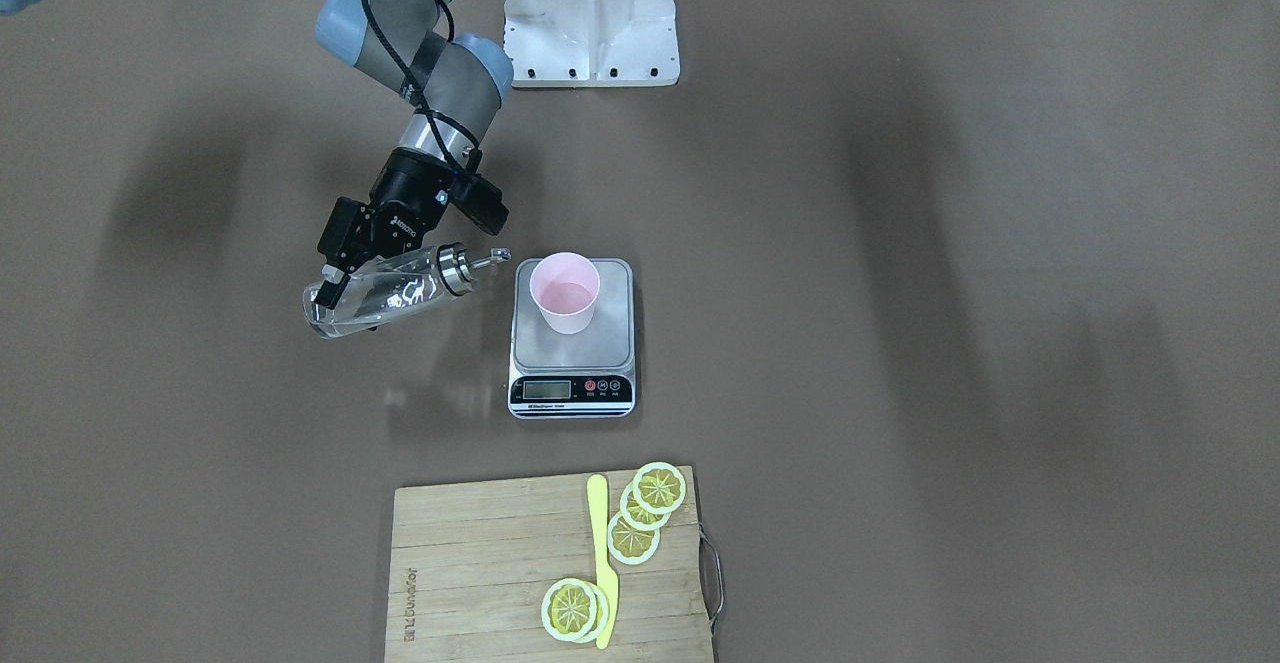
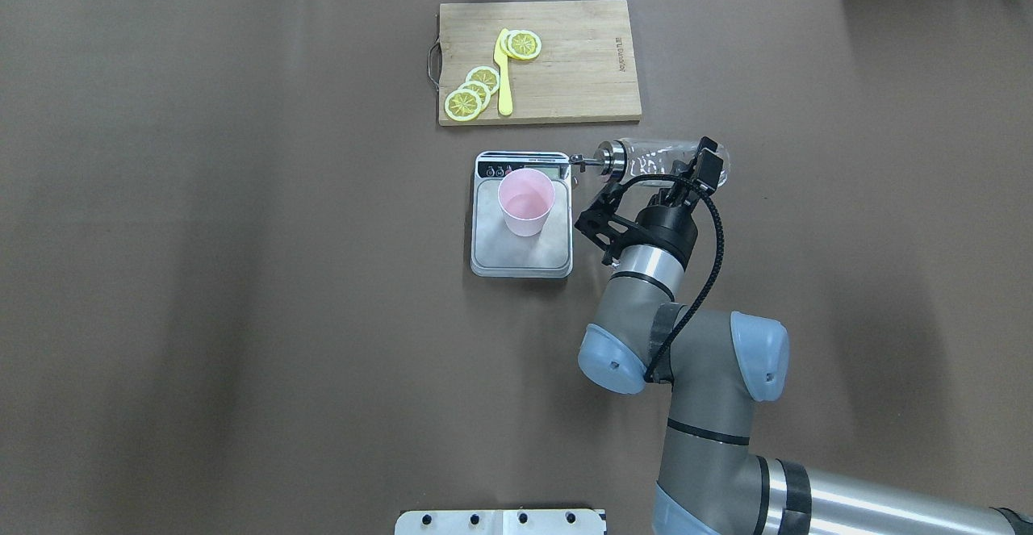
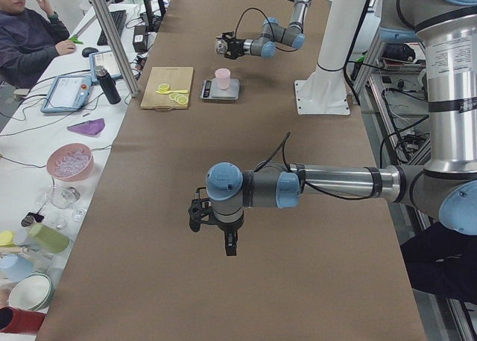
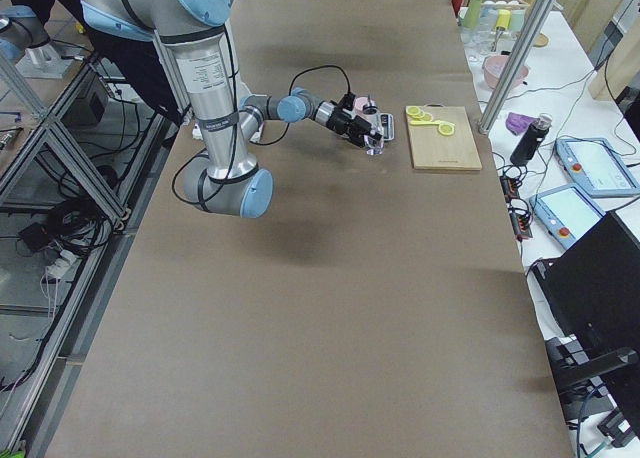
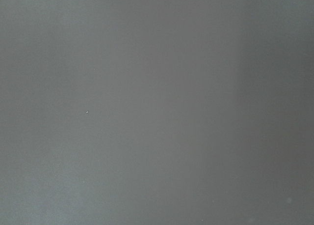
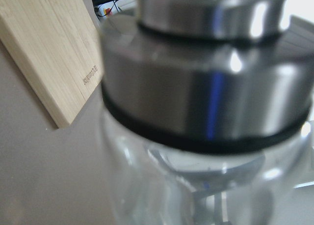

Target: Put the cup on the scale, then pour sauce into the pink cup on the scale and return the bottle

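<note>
Bottle (image 6: 196,87) blurred, cropped by right wrist frame edges. Scale (image 1: 592,348) display digits too small to read. Cutting board (image 1: 480,563) cut off at bottom.

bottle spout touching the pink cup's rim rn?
Apart. In the front-facing view a strip of bare scale platform shows between the spout tip of the bottle and the cup; the overhead view agrees.
</note>
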Robot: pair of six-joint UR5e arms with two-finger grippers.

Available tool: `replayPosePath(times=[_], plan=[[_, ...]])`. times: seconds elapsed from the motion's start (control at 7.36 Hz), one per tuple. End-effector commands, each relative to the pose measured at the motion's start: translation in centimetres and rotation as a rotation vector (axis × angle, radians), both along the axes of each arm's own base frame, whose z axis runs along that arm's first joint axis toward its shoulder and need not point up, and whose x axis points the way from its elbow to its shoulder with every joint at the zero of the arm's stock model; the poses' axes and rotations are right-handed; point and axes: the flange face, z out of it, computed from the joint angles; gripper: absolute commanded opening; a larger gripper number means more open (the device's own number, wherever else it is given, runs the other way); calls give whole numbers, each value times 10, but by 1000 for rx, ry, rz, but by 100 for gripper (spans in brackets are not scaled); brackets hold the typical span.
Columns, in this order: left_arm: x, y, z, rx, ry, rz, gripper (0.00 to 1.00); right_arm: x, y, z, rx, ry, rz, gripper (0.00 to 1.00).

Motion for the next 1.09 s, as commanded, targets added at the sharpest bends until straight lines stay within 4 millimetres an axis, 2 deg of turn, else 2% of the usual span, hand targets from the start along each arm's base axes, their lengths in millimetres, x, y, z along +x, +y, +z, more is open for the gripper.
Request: replayPosePath(times=[0.0,0.95], plan=[[0,1,7,-9,2,1,98,-1,0,-5,-6,47,0,0],[1,1,13,-20,2,3,98,-1,2,4,-8,171,-2,0]])
